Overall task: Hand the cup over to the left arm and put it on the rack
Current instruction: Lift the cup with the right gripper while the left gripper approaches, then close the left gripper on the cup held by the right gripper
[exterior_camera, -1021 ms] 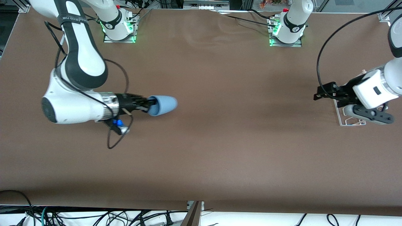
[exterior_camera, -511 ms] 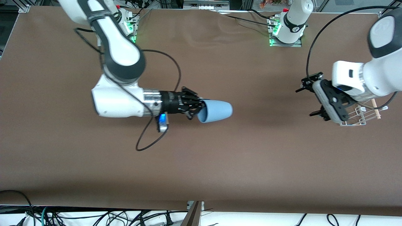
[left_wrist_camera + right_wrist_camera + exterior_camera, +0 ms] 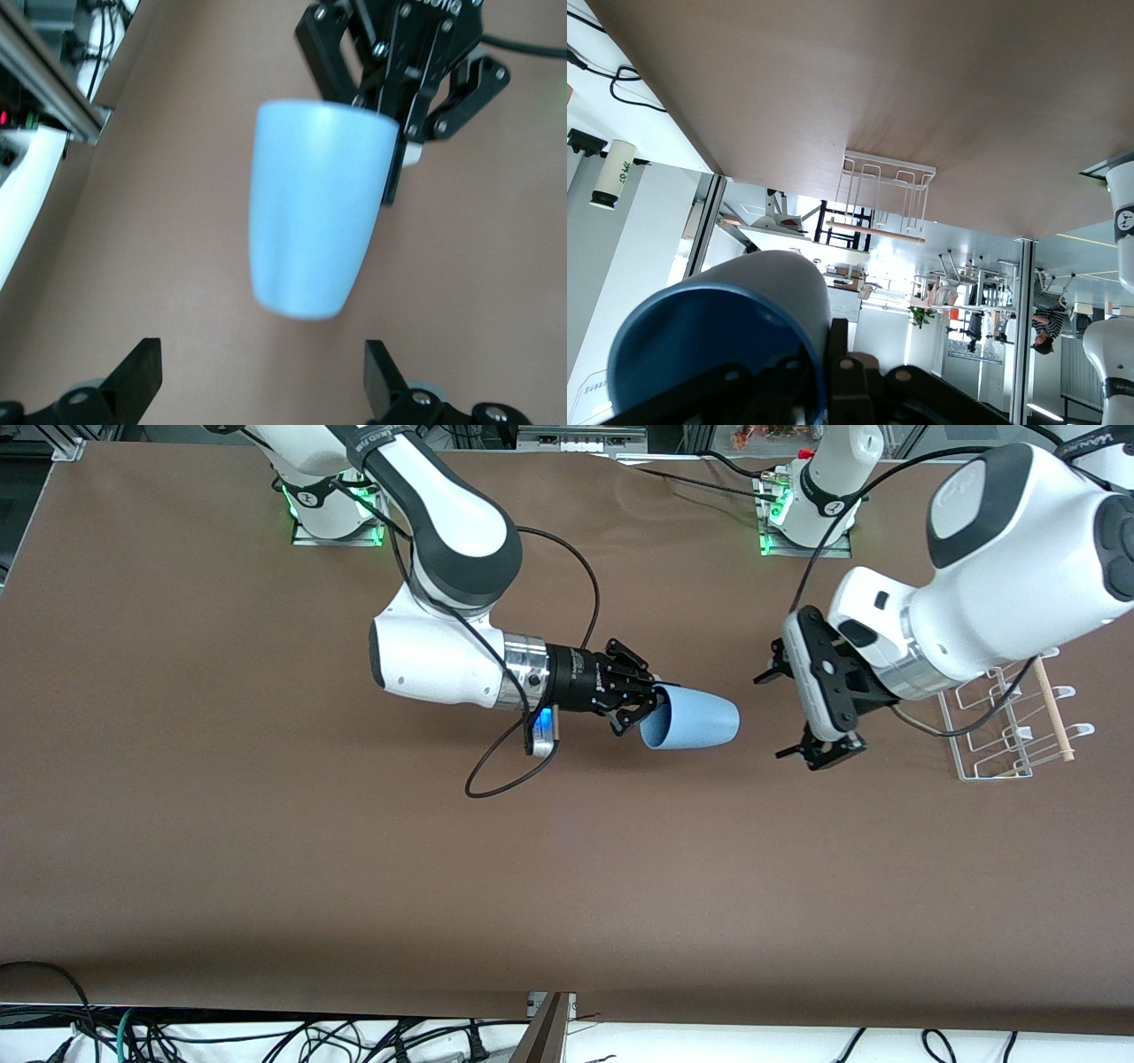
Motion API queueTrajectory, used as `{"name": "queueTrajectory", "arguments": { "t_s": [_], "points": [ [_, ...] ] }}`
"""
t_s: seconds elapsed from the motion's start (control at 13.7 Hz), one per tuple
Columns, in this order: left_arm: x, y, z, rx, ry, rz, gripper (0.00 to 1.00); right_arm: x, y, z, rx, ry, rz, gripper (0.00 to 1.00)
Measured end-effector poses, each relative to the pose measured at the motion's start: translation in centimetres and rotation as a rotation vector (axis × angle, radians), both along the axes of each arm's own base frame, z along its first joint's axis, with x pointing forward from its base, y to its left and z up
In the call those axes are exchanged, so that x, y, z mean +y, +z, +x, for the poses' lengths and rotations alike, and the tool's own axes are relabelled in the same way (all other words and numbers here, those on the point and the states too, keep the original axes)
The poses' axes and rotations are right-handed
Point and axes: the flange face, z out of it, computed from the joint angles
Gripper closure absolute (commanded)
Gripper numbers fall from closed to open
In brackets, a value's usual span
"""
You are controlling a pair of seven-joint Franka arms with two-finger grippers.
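The rack [image 3: 1014, 722] is partly hidden by the left arm [image 3: 992, 593] and its cable. In the left wrist view the left gripper [image 3: 264, 390] is cut off at the edge. The cup [image 3: 722, 332] hides part of the right gripper's [image 3: 640, 701] fingers.

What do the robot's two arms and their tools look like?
Both arms are fat, rounded white tubes with dark grey joint caps. Each ends in a black two-finger tool: the right tool sits past a silver ring with a small blue light, and the left tool hangs from a white block. Black cables loop along both arms.
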Motion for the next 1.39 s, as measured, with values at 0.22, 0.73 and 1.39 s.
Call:
{"name": "queueTrajectory", "arguments": {
  "t_s": [0.22,0.73,1.39],
  "points": [
    [-2.8,-1.3,-0.5,-0.07,-0.075,0.006,0.0,-0.3,0.0,0.3,-0.001,-0.007,0.0,1.0],
    [-6.5,-4.3,-1.4,-0.166,-0.125,-0.008,0.0,-0.4,0.5,0.5,-0.008,-0.009,0.006,1.0],
    [-6.6,-6.1,-1.4,-0.172,-0.135,-0.004,1.0,-0.5,0.4,0.8,-0.006,-0.016,0.006,0.13]
  ]
}}
